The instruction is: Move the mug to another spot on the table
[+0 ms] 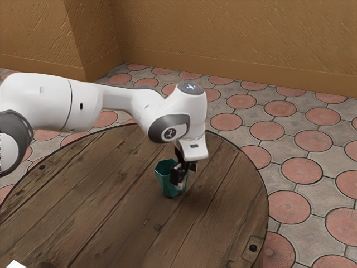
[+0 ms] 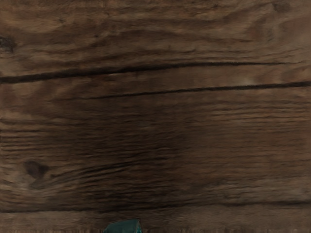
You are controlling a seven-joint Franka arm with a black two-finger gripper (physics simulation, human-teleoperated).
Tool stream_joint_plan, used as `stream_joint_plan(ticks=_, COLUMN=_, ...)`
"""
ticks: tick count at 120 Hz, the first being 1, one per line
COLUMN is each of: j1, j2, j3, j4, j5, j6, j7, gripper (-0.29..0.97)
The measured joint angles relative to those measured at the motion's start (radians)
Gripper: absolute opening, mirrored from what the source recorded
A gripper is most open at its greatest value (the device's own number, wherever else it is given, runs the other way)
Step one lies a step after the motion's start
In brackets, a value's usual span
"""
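A teal mug [image 1: 166,181] stands upright near the middle of the round wooden table [image 1: 83,206] in the exterior view. My black gripper [image 1: 179,174] comes down from above onto the side of the mug's rim toward the exterior view's right. Its fingers are apart, not pinching the mug's wall. In the wrist view a small teal piece of the mug [image 2: 122,226] shows just under my hand, with dark wood planks [image 2: 155,121] beyond it.
The table's rim [image 1: 262,190] curves round on the exterior view's right, with a small metal fitting [image 1: 252,247] near the front edge. Bare wood lies all around the mug. A tiled floor [image 1: 301,167] and orange walls lie beyond.
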Motion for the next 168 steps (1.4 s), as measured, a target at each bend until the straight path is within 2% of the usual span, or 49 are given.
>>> stream_joint_plan(ticks=34, j1=0.003, j2=0.012, j3=0.020, j4=0.009, j5=0.020, j6=0.054, j7=0.034, gripper=0.68)
stream_joint_plan(ticks=94, j1=0.009, j2=0.042, j3=0.037, j4=0.038, j5=0.014, j6=0.094, j7=-0.146, gripper=0.68)
stream_joint_plan(ticks=168, j1=0.009, j2=0.047, j3=0.034, j4=0.045, j5=0.041, j6=0.090, j7=-0.248, gripper=0.42)
